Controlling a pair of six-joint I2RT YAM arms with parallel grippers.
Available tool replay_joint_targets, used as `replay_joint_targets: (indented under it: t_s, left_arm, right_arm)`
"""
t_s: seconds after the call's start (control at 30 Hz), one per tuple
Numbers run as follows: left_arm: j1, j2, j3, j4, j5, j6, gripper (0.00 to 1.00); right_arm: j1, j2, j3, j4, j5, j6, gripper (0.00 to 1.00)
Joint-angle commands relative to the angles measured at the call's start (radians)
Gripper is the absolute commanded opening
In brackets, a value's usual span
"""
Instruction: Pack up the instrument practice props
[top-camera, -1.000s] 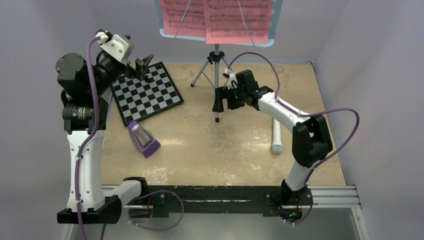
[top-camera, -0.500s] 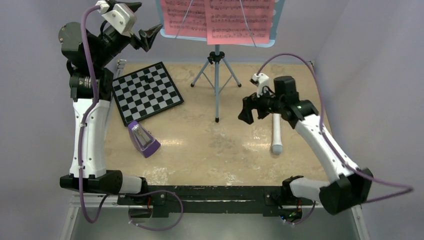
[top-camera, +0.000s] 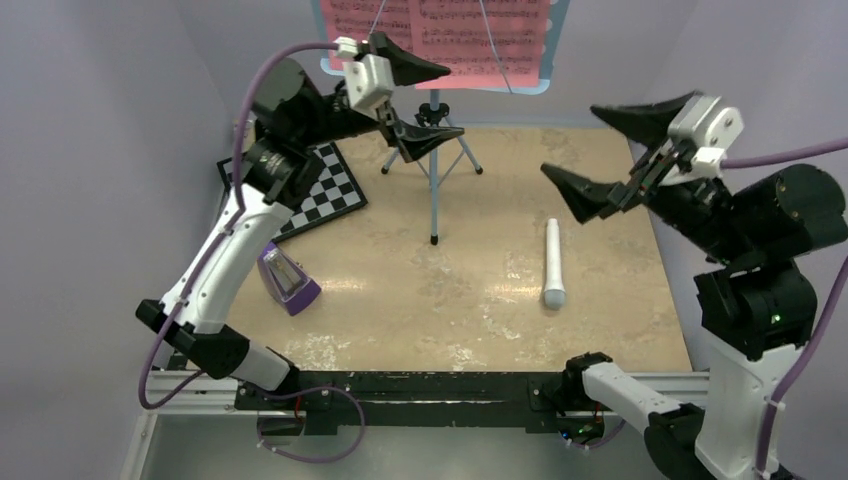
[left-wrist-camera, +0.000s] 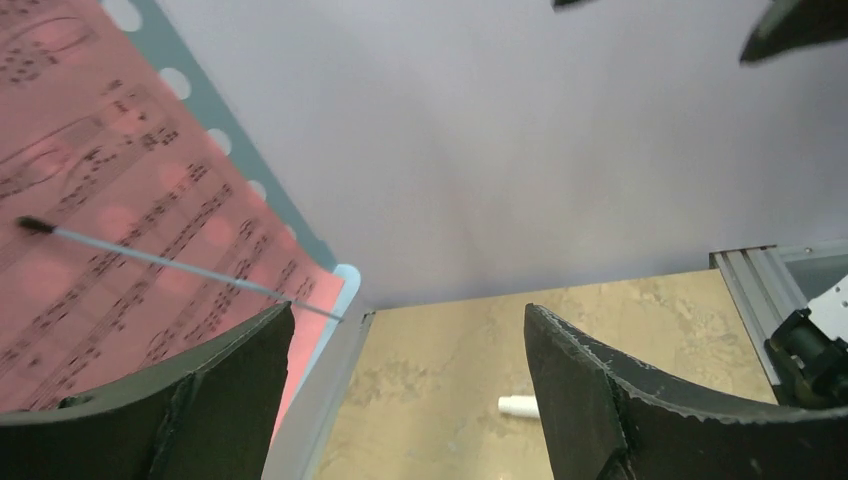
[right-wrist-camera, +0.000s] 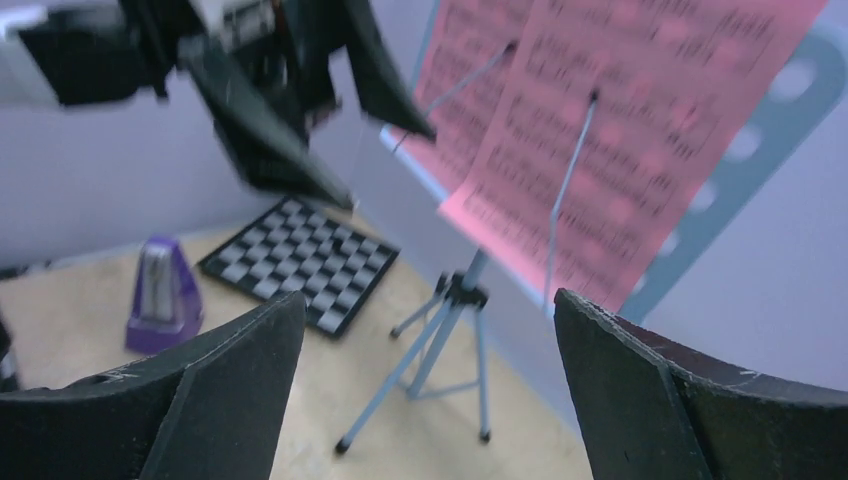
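Tan desk (top-camera: 400, 300), nothing packed yet. Left hand (top-camera: 452, 100) spread wide, empty, at the far music stand (top-camera: 433, 190); right hand (top-camera: 570, 140) likewise. Next, probably: pinch the pink pages (top-camera: 480, 40) off.

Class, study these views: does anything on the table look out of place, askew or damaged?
The chessboard stands out: the only non-music item, lying skewed at the far left. Nothing looks spilled or broken.

Open tabletop (top-camera: 480, 290) between tripod (top-camera: 433, 200) and white tube (top-camera: 552, 262); chessboard (top-camera: 335, 195) and purple wedge (top-camera: 288, 280) at left
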Motion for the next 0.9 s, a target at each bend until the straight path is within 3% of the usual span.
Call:
replay_joint_targets:
  t_s: [0.0,0.17,0.37,0.53,0.87]
  left_arm:
    - [-0.086,0.085,0.004,0.168,-0.138,-0.071,0.89]
    - [-0.127,0.172,0.020,0.260,-0.247,-0.116,0.90]
    - [-0.157,0.252,0.073,0.284,-0.303,-0.103,0.91]
    - [-0.166,0.298,0.115,0.277,-0.322,-0.068,0.91]
    - [-0.168,0.378,0.196,0.279,-0.285,-0.061,0.90]
  right_arm:
    - [-0.028,0.199,0.119,0.281,0.025,0.101,0.96]
    - [-0.033,0.352,0.249,0.509,0.021,0.150,0.97]
    - [-0.036,0.506,0.429,0.631,0.121,0.156,0.99]
    - [-0.045,0.642,0.611,0.679,0.139,0.142,0.99]
    - [-0.046,0.805,0.789,0.760,0.173,0.109,0.99]
